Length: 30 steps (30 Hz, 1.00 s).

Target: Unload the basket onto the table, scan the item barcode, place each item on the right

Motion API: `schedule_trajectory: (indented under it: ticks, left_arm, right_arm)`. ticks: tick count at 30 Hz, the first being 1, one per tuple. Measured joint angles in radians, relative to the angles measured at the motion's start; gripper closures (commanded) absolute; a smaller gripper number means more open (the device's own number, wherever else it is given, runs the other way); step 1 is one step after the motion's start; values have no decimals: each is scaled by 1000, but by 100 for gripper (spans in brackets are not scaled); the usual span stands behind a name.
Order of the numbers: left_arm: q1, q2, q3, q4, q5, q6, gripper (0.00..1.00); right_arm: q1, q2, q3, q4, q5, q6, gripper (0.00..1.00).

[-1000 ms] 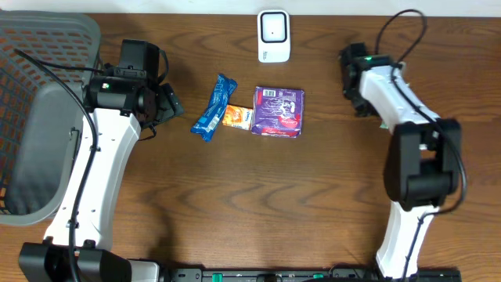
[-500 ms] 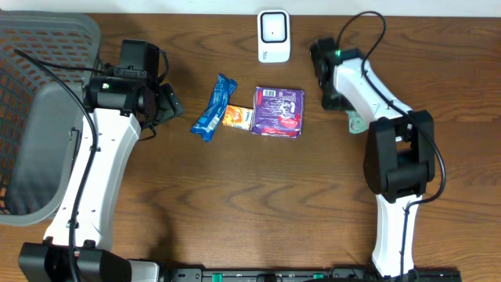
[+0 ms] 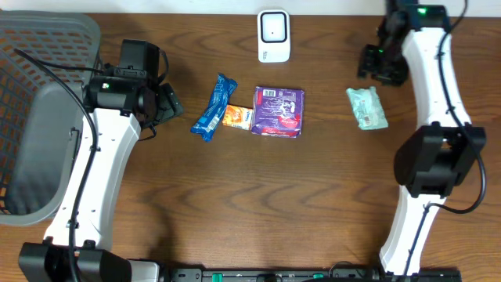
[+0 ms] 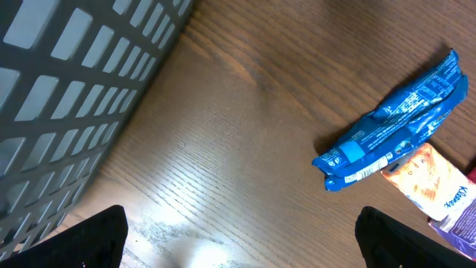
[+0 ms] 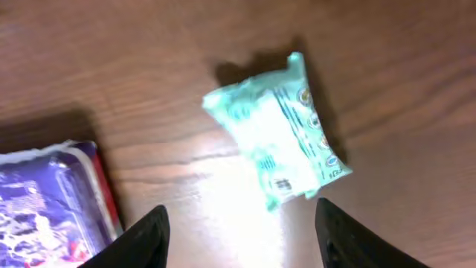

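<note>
The left arm [image 3: 98,176] and right arm [image 3: 440,74] wear white shells with black joints. A thin black cable [image 3: 35,63] runs behind the black fingers [image 4: 89,238].

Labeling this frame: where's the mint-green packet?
Overhead view: the mint-green packet lies on the right side of the table, right of the purple packet, just below the right claw, apart from it.
</note>
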Motion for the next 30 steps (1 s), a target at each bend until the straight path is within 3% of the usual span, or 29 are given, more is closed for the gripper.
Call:
schedule_trajectory:
  ticks: [10, 22, 24, 30]
  left_arm:
    - [0, 0, 0, 0, 0, 0, 2]
    - [0, 0, 0, 0, 0, 0, 2]
    - [0, 0, 0, 1, 0, 0, 2]
    - [0, 0, 0, 0, 0, 0, 2]
  right_arm:
    - [9, 0, -252, 96, -40, -190, 40]
    - [149, 0, -502, 382, 397, -76, 29]
    - [153, -11, -529, 420, 449, -66, 37]
    - [148, -27, -613, 518, 560, -47, 83]
